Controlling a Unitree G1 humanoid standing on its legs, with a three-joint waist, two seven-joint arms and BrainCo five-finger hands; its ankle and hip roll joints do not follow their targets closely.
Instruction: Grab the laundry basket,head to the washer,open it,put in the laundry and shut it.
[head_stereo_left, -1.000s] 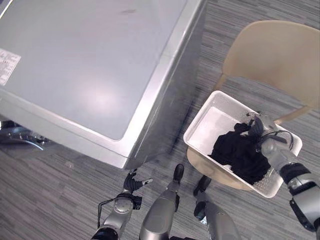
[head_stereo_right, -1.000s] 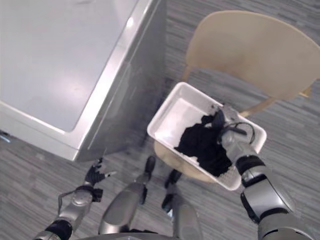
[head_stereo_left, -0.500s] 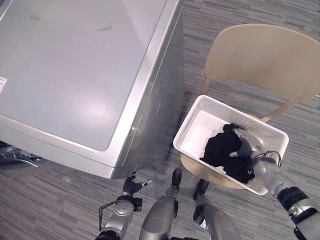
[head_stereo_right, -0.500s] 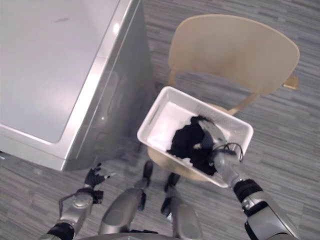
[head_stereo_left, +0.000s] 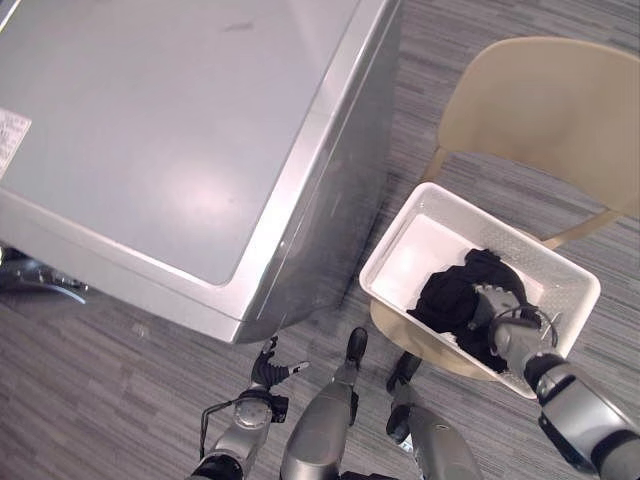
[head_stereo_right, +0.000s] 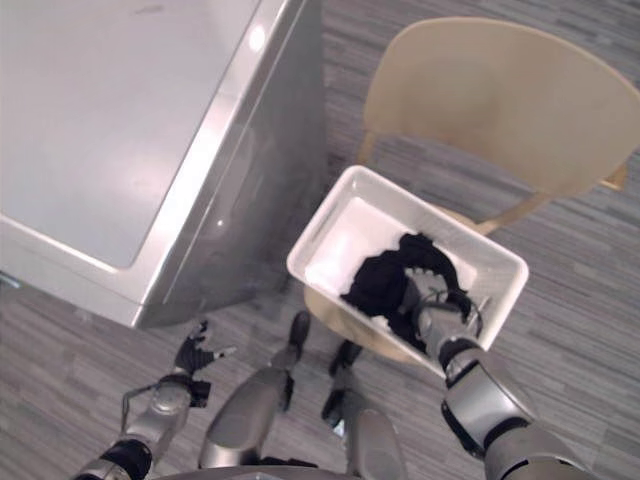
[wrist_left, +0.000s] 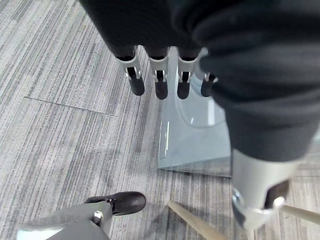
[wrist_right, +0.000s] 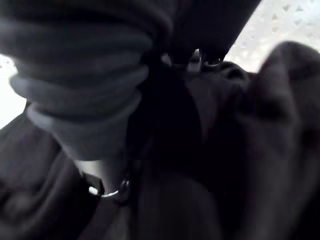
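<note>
A white laundry basket (head_stereo_left: 409, 237) is seen resting on the seat of a tan chair (head_stereo_left: 545, 110), just beside the side wall of the grey washer (head_stereo_left: 180, 140). Dark laundry (head_stereo_left: 450, 300) is heaped toward the basket's end nearer the robot. The right hand (head_stereo_left: 497, 312) is pressed down into that heap; its fingers are buried in the cloth, so whether they are closed on it cannot be told. The left hand (wrist_left: 165, 75) is held low over the grey striped floor (head_stereo_left: 90, 400) by the washer's near corner, its fingers straight and holding nothing.
</note>
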